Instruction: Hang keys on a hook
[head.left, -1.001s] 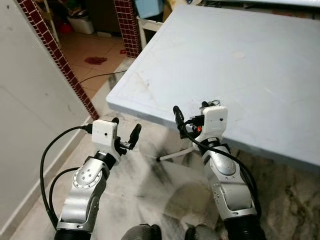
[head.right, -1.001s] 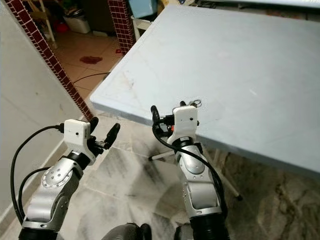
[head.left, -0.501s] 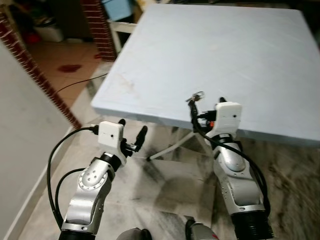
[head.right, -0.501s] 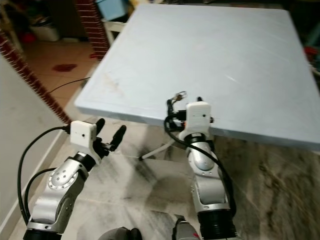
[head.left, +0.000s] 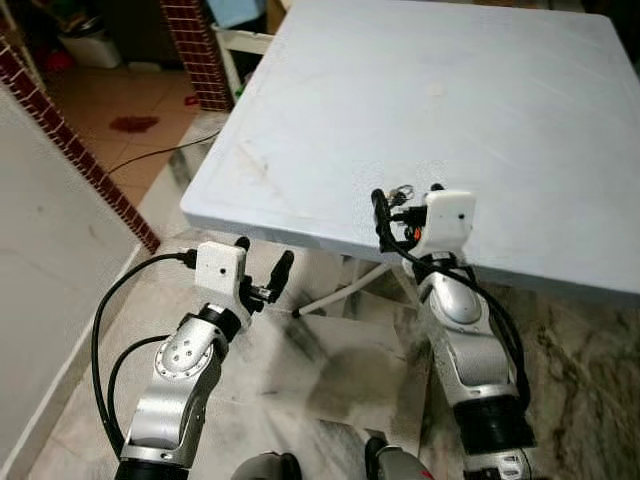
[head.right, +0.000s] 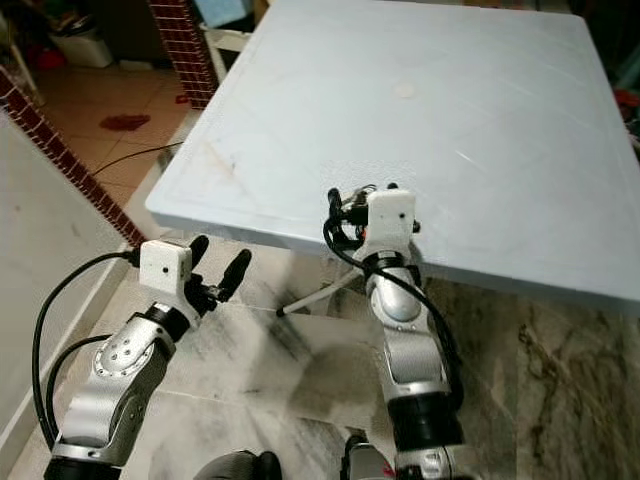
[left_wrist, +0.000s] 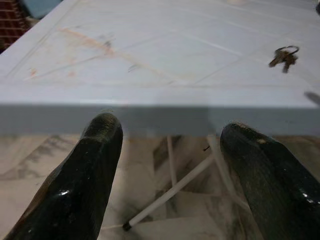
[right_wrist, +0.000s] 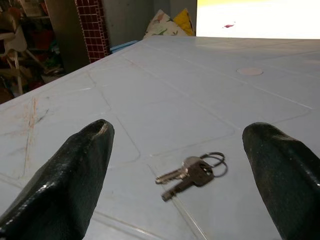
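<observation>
- Right wrist view shows a small bunch of silver metal keys on a round ring lying flat on the pale blue-grey plastic table top, between the two black fingers and a little beyond their tips.
- Right gripper is spread wide and holds nothing; it sits over the near edge of the table, just short of the keys.
- Left gripper is also parted and empty, held just in front of the table's near edge over the grey-veined marble floor.
- White folding table legs show under the top in the left wrist view.
- Dark red tiled pillar stands beyond the table's far left corner.
</observation>
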